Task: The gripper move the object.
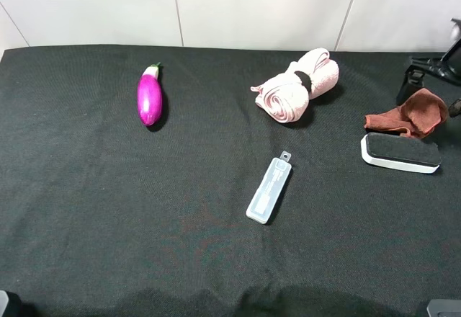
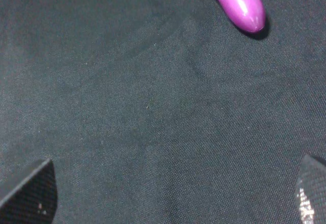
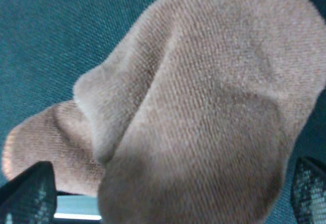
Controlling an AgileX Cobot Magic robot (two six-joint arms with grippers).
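Note:
A crumpled brown cloth (image 1: 412,115) lies at the far right of the black table cover, just behind a black-and-white eraser (image 1: 400,153). My right gripper (image 1: 436,90) is over the cloth at the view's right edge. In the right wrist view the cloth (image 3: 204,107) fills the frame between the two wide-apart fingertips (image 3: 30,191), so this gripper (image 3: 168,191) is open around it. My left gripper (image 2: 170,191) is open and empty over bare black cover. The tip of a purple eggplant (image 2: 239,2) lies well ahead of it.
The eggplant (image 1: 150,97) lies at the back left. A rolled pink towel (image 1: 299,85) lies at the back middle. A clear plastic case (image 1: 269,189) lies in the middle. A white wall (image 1: 230,7) runs behind the table.

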